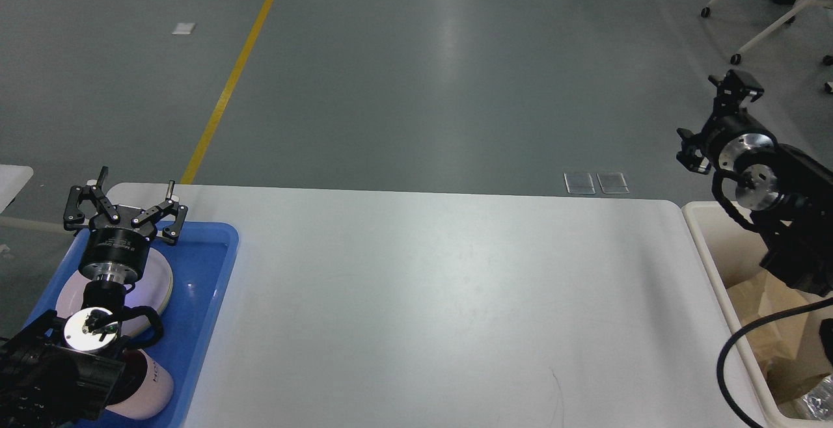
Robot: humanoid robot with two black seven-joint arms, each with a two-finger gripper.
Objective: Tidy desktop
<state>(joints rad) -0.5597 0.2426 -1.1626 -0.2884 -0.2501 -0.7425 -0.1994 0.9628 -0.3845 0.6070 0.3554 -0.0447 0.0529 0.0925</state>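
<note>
Left end effector point(125, 210) hovers at about nine o'clock over the far end of the blue plastic tray point(215, 265), its two black fingers spread wide with nothing between them. Beneath it in the tray lies a white round plate point(159, 285), and a white and pink cylindrical bottle point(144, 389) rests on its side at seven o'clock. Right end effector point(732, 99) is raised at three o'clock above the cream rectangular bin point(706, 246); its fingers are parted. Between tray and bin stretches the large white smooth desk point(442, 311), filling the centre and six o'clock.
</note>
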